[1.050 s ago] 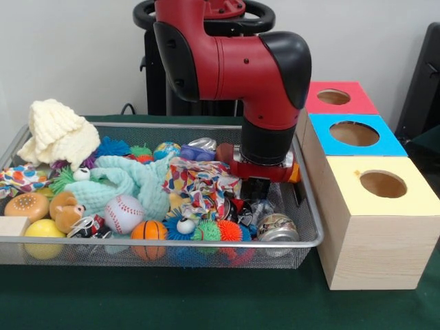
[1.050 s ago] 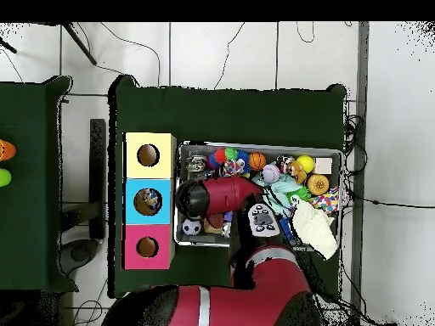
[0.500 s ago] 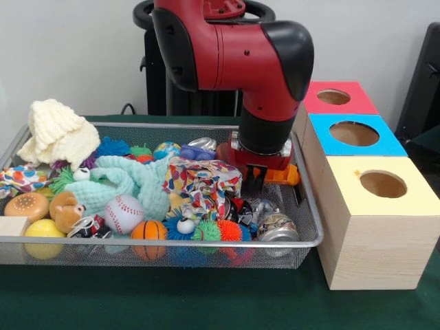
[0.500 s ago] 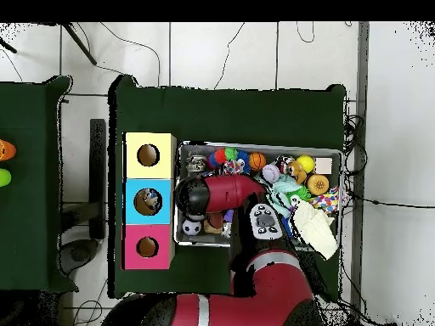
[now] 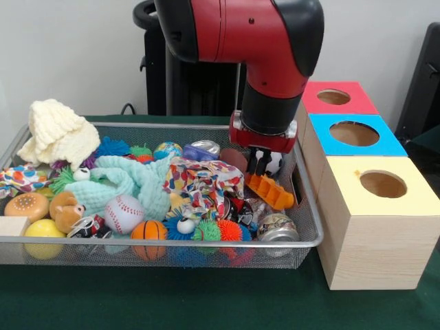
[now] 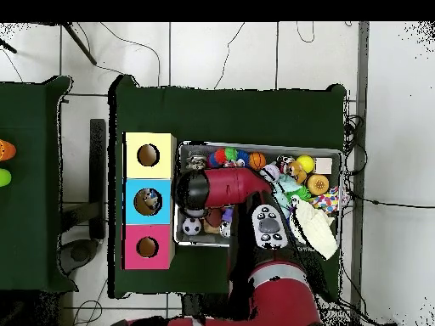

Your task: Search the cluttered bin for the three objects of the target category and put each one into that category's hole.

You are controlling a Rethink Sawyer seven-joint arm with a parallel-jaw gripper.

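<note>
A: What takes up the most room?

B: The red and black robot arm (image 5: pixel 254 48), coming down over the right end of the wire mesh bin (image 5: pixel 311 227) on the dark green table cover (image 5: pixel 206 302). Right of the bin stand three pale wooden boxes with round holes: a yellow-topped box (image 5: pixel 381 184) nearest the camera, a blue-topped box (image 5: pixel 354 133) behind it, a red-topped box (image 5: pixel 337 97) farthest.

A: And the gripper?

B: The gripper (image 5: pixel 265 172) hangs above the bin's right end, its dark fingers clenched on the top of an orange ridged plastic toy (image 5: pixel 269 190), which tilts down to the right, clear of the clutter.

A: What lies in the bin?

B: A cream knitted hat (image 5: pixel 58 132) at the left end, a mint green knitted cloth (image 5: pixel 127 182), a multicoloured patterned cloth (image 5: pixel 203 182) in the middle. Smaller: a white baseball (image 5: pixel 124 213), a yellow ball (image 5: pixel 42 230), a small orange basketball (image 5: pixel 148 231), a crushed silver can (image 5: pixel 276 227) near the front right corner.
</note>
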